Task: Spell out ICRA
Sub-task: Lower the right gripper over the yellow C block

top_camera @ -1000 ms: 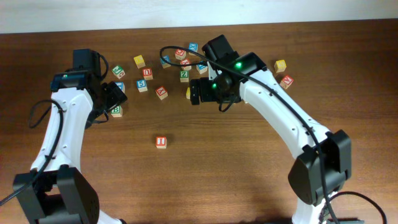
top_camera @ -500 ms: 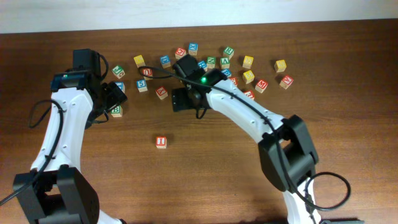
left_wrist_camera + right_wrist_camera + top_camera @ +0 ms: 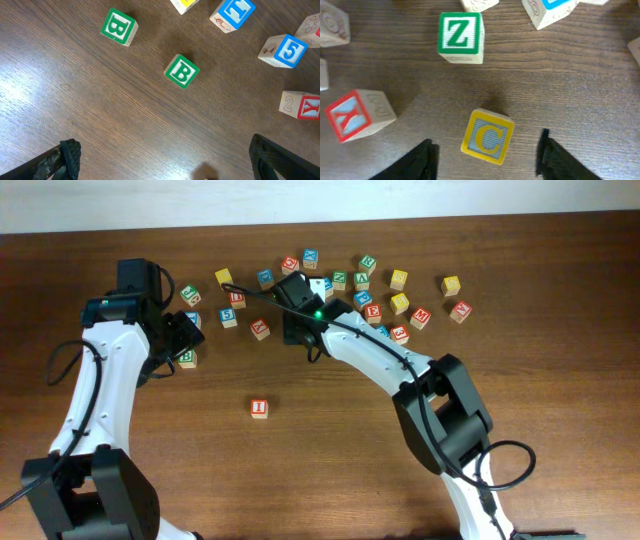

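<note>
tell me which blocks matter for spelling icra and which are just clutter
For the job: red I block, set apart; yellow C block, below the open right claw.
Lying about: green Z block; green B blocks; blue 5 block.

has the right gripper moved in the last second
Yes. In the overhead view the right gripper has swung left, closer to the red Y block, which stayed put.

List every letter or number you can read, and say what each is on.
"I": lone red block.
"C": yellow block.
"Z": green block, right wrist view.
"B": left green block, left wrist view.
"B": middle green block.
"5": blue block.
"Y", with "2" on its side: red-faced block.
Remaining blocks: too small or cut off.
</note>
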`<state>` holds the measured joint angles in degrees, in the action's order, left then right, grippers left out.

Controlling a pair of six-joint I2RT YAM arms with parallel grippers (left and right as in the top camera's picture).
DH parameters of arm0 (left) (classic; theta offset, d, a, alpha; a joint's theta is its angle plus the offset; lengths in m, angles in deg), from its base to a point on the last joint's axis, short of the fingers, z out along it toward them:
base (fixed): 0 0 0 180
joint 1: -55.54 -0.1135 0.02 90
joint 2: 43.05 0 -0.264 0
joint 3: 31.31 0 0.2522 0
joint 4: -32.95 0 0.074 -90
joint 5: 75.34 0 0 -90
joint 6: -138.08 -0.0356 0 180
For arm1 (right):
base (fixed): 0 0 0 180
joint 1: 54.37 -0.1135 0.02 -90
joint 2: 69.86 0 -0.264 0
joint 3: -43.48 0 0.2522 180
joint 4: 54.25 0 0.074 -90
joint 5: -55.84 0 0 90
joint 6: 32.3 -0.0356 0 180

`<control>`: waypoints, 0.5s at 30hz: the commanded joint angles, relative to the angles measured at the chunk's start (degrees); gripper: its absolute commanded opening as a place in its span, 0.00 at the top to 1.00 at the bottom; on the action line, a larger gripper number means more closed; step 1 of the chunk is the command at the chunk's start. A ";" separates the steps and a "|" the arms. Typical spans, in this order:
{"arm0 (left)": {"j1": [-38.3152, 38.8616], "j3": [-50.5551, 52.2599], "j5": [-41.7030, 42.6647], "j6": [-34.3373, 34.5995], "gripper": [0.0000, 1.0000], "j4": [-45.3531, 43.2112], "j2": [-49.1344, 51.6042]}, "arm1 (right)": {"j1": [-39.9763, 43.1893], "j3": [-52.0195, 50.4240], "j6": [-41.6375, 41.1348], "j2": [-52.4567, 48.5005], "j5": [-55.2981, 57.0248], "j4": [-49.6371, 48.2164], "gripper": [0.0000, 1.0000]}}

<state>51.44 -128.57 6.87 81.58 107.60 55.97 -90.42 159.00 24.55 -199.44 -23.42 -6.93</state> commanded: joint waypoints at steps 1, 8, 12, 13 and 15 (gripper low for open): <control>-0.09 0.15 -0.63 0.35 0.01 0.04 0.39 | 0.11 -0.52 -0.37 -1.97 1.60 -1.25 0.51; -0.09 0.15 -0.63 0.35 0.01 0.04 0.39 | 0.11 -0.52 -0.37 -2.16 2.03 -1.53 0.67; -0.09 0.15 -0.63 0.35 0.01 0.04 0.39 | 0.11 -0.52 -0.35 -2.16 3.26 -1.46 0.63; -0.09 0.15 -0.63 0.35 0.01 0.04 0.39 | 0.11 -0.52 -0.37 -2.19 3.28 -1.44 0.61; -0.09 0.15 -0.63 0.35 0.01 0.04 0.39 | 0.11 -0.52 -0.37 -2.29 3.28 -1.46 0.61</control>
<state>51.44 -128.57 6.87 81.58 107.57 55.97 -90.42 159.00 24.46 -200.66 -21.74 -8.39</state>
